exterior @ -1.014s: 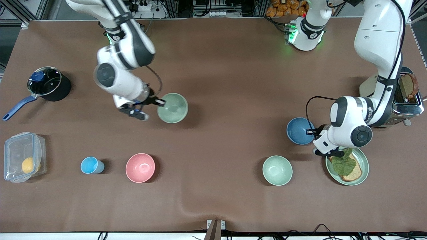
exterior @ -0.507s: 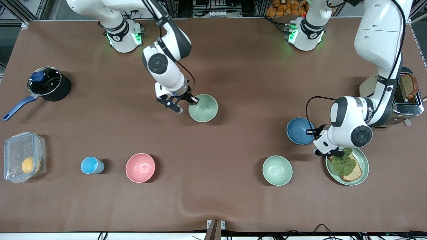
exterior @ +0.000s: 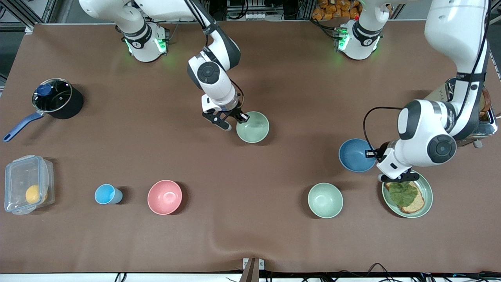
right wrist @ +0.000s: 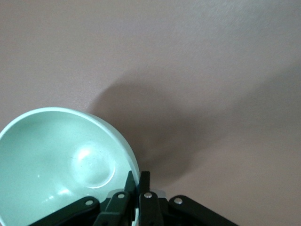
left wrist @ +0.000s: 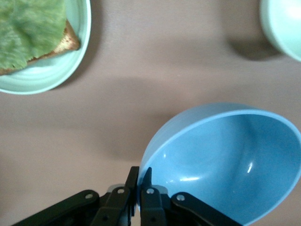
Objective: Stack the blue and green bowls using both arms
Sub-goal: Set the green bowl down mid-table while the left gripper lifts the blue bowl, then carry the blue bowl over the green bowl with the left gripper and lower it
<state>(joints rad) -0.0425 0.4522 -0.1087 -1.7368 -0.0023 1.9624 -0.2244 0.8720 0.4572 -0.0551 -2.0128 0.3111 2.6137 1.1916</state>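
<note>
Mint bowl (exterior: 325, 200), toast plate (exterior: 427, 194) on tabletop (exterior: 250, 235): collision hazard, easily mistaken target.
Left end effector (exterior: 375, 154) pinches blue bowl (exterior: 356, 155) rim, held over tabletop; thin-edge grip may slip.
Right end effector (exterior: 239, 118) clamps green bowl (exterior: 253, 127) rim mid-tabletop; tilt risks misaligned nesting.

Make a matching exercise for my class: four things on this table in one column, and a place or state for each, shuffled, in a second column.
Things:
1. blue bowl
2. green bowl
3. toast with leaf
4. lemon

Places or states:
A. in a clear plastic box
B. rim gripped by the right tool
C. on a green plate
D. rim gripped by the left tool

Pairs: 1-D, 2-B, 3-C, 4-A
</note>
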